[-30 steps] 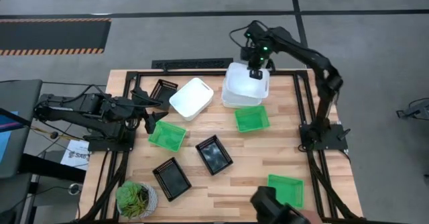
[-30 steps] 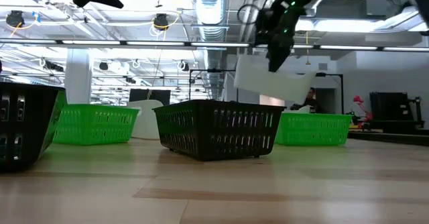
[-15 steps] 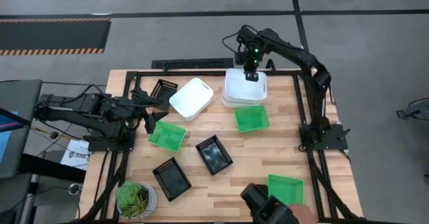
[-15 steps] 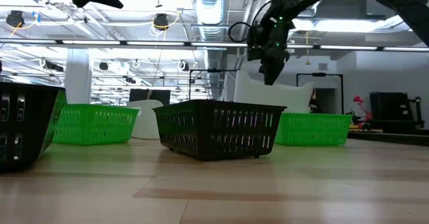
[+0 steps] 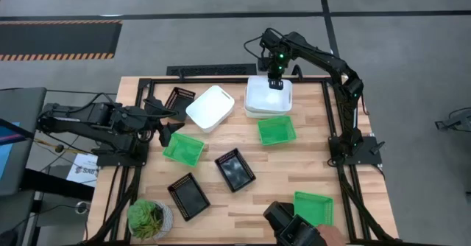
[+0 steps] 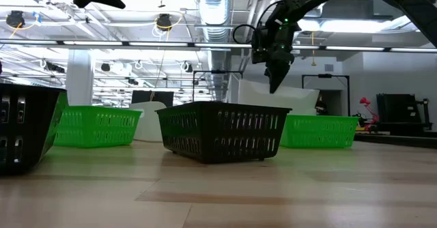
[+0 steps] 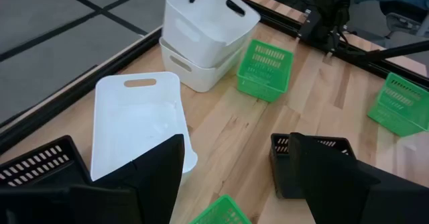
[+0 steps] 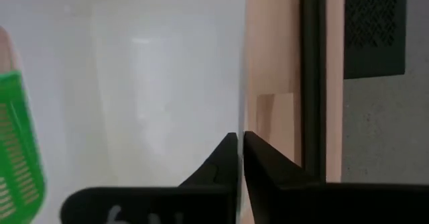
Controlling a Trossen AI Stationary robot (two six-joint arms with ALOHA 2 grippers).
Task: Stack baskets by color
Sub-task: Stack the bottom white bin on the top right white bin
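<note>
Pinching the far rim of two nested white baskets (image 5: pixel 268 99), the right gripper (image 5: pixel 276 82) looks nearly closed.

Paper sheet (image 5: pixel 83 171): carried dark print beginning "SA"; the rest was cut off by the left arm's base, beside the counter (image 5: pixel 243 202), behind the left end effector (image 5: pixel 163 132).
Right end effector (image 8: pixel 240 158) body: bore pale handwritten marks, partly cropped, unreadable.
Baskets: no lettering could be read.
</note>
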